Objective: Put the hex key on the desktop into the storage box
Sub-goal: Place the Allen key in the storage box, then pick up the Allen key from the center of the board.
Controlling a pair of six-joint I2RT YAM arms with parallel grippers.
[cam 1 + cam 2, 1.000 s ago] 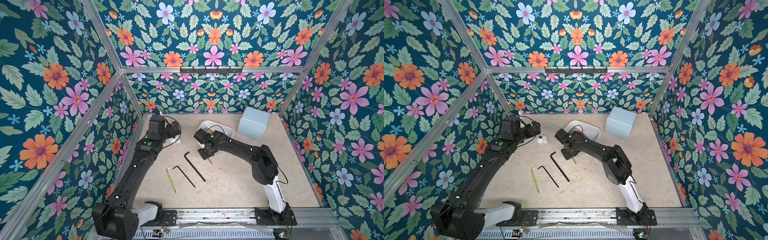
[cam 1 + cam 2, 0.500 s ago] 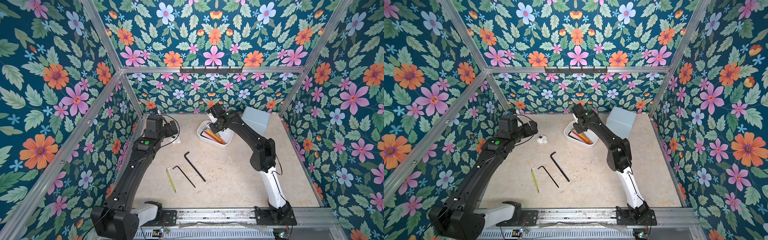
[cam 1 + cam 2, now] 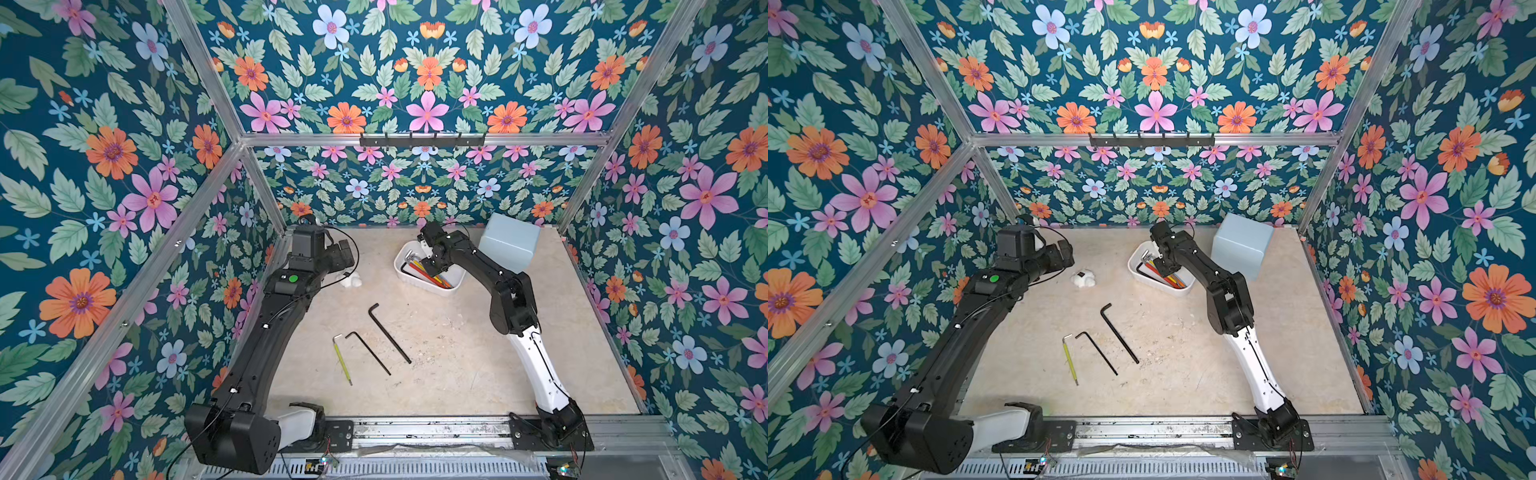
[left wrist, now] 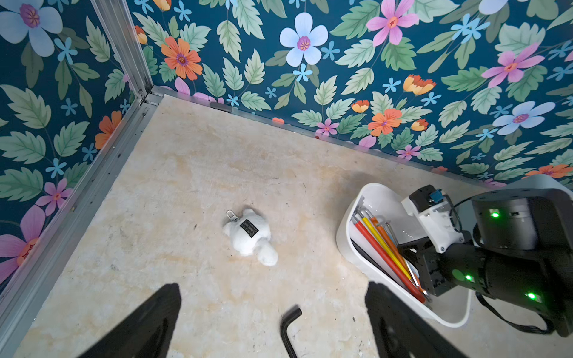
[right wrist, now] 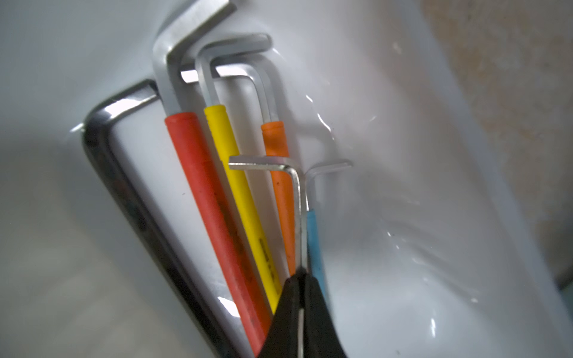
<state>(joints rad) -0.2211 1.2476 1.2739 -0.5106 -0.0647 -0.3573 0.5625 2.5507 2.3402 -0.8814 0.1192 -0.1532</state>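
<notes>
The white storage box (image 3: 432,289) (image 3: 1158,284) stands at the back of the beige desktop (image 3: 457,353) and holds several hex keys with coloured sleeves and a dark one. My right gripper (image 3: 430,266) (image 5: 300,279) reaches down into it, shut on a thin silver hex key (image 5: 297,201) that points along the others. On the desktop lie a long black hex key (image 3: 388,332) (image 4: 286,325), a thinner black one (image 3: 368,352) and a yellow-green one (image 3: 343,360). My left gripper (image 3: 345,255) (image 4: 273,288) hangs open and holds nothing at the back left, above the long key's bent end.
A pale blue cube box (image 3: 509,245) stands to the right of the storage box, close to my right arm. A small white plush toy (image 3: 349,281) (image 4: 249,237) lies between my left gripper and the storage box. Floral walls and aluminium rails close in the desktop.
My right arm has swung from the middle of the desktop back to the storage box and lowered its shut gripper with the thin key into it. My left arm has hardly moved.
</notes>
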